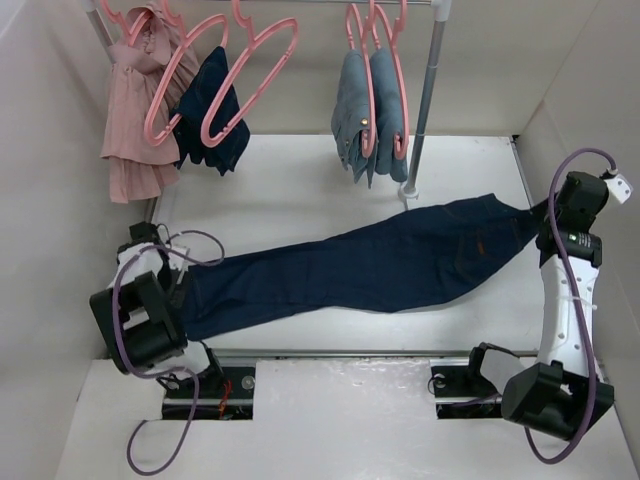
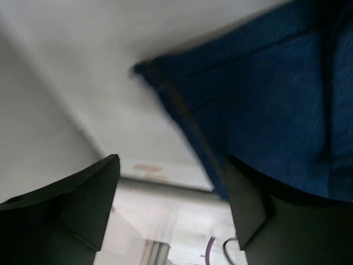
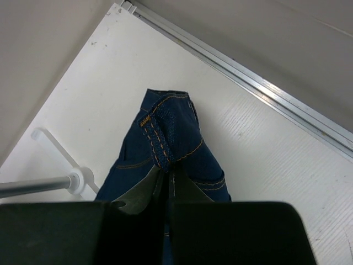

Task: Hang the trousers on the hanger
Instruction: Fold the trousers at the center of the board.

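Note:
The dark navy trousers [image 1: 380,262] lie stretched across the white table from lower left to upper right, with a small tan patch [image 1: 481,247] near the waistband. My right gripper [image 1: 545,215] is shut on the waistband, which shows orange stitching in the right wrist view [image 3: 165,132] just beyond the closed gripper [image 3: 168,176]. My left gripper [image 1: 182,285] is at the leg hem end. In the left wrist view this gripper [image 2: 171,187] is open, and the blue hem [image 2: 276,94] lies beyond its right fingertip. Pink hangers [image 1: 270,55] hang on the rail at the back.
On the rail hang a pink garment [image 1: 130,120], a small dark navy garment [image 1: 215,105] and light-blue jeans [image 1: 370,110]. The rail's upright pole [image 1: 425,100] stands just behind the trousers. White walls close in both sides. A metal strip [image 1: 350,353] runs along the table's near edge.

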`<state>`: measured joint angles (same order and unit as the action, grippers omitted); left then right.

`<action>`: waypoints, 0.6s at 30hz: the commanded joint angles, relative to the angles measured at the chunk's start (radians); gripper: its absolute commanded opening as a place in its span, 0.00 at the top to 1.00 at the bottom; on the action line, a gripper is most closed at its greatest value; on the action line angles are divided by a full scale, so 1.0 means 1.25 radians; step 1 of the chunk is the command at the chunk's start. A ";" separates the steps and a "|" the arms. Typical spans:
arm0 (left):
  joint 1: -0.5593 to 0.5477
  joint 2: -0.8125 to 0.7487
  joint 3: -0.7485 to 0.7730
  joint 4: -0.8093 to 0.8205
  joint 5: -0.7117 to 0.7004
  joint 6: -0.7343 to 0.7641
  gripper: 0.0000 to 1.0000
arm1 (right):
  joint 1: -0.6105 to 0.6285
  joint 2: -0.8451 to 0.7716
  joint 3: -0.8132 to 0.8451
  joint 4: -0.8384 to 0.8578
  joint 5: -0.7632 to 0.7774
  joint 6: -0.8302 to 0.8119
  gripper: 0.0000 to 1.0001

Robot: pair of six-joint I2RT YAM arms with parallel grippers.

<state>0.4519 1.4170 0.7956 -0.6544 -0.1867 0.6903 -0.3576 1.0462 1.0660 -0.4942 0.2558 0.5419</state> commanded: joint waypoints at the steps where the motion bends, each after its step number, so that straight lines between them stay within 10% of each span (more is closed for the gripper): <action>1: -0.018 0.077 -0.035 0.102 0.029 0.002 0.31 | -0.007 -0.006 0.037 0.036 0.010 -0.010 1.00; 7: -0.037 0.173 0.020 0.130 0.147 -0.027 0.77 | -0.007 -0.028 0.021 0.013 0.042 -0.010 1.00; 8: -0.053 0.188 0.020 0.139 0.147 -0.038 1.00 | -0.007 -0.037 0.021 0.005 0.042 -0.010 1.00; 18: -0.125 0.287 0.258 0.275 0.110 -0.101 1.00 | -0.007 -0.011 -0.024 -0.029 0.022 -0.003 1.00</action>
<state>0.3046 1.7283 1.0187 -0.5999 -0.1673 0.6167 -0.3599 1.0294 1.0454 -0.5503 0.2733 0.5419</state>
